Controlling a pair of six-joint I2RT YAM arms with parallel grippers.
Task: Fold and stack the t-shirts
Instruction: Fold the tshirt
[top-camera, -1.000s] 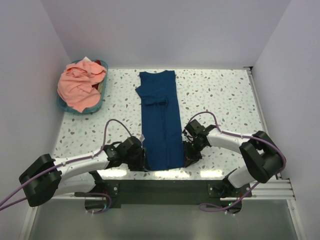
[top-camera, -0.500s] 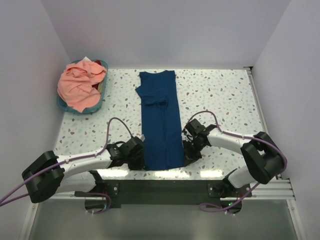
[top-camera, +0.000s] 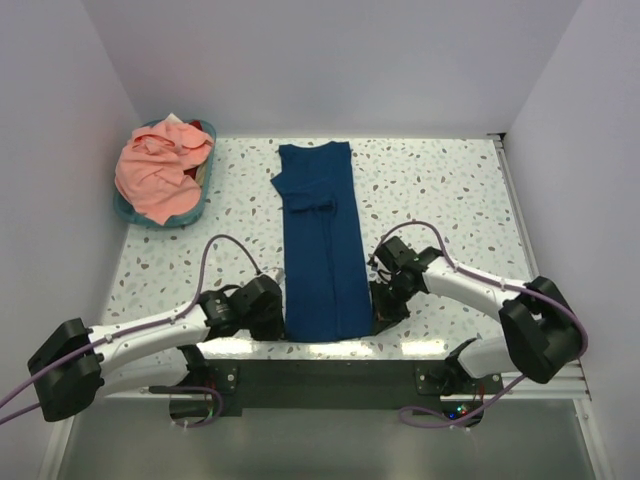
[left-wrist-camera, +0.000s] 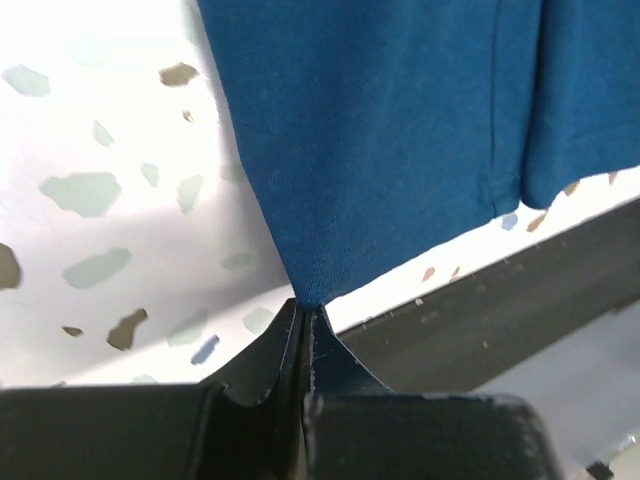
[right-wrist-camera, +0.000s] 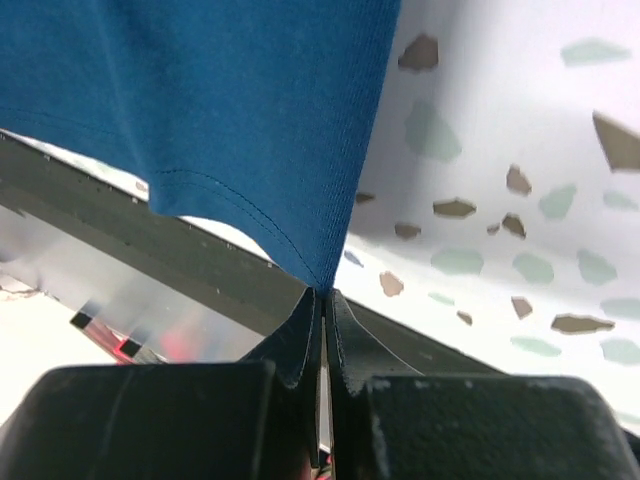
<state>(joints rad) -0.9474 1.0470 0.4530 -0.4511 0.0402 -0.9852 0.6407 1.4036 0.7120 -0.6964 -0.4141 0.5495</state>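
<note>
The navy blue t-shirt (top-camera: 320, 240) lies as a long narrow folded strip down the middle of the table. My left gripper (top-camera: 277, 320) is shut on its near left corner, seen pinched in the left wrist view (left-wrist-camera: 305, 300). My right gripper (top-camera: 376, 318) is shut on its near right corner, seen pinched in the right wrist view (right-wrist-camera: 322, 290). Both corners are lifted a little off the table. The salmon-pink t-shirt (top-camera: 155, 170) lies crumpled in the round teal basket (top-camera: 200, 205) at the far left.
The speckled table (top-camera: 440, 190) has walls on three sides. A dark rail (top-camera: 320, 380) runs along its near edge below the shirt's hem. A metal strip (top-camera: 515, 210) runs down the table's right side.
Both grippers have lifted the shirt's near corners slightly and shifted a little. The left arm has drawn back and swung lower; the hem now sits a bit higher.
</note>
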